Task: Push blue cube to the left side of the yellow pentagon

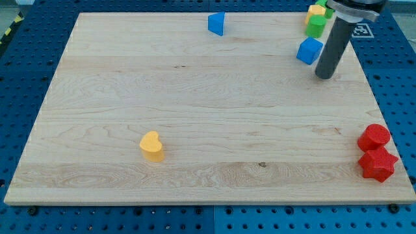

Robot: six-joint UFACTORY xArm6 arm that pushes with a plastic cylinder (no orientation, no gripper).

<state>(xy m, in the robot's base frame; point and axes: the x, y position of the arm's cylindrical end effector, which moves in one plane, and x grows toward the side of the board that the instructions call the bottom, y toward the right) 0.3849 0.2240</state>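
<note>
The blue cube (309,50) sits near the view's top right on the wooden board (195,117). My tip (324,75) stands just to the right of and slightly below the cube, very close to it. The yellow pentagon (316,11) lies at the top right edge, above the cube, with a green block (316,25) right under it, between the pentagon and the cube. The rod partly hides the area to the right of the pentagon.
A blue triangular block (217,23) lies at top centre. A yellow heart block (152,145) sits at lower left. A red cylinder (374,137) and a red star block (377,164) sit at the lower right edge.
</note>
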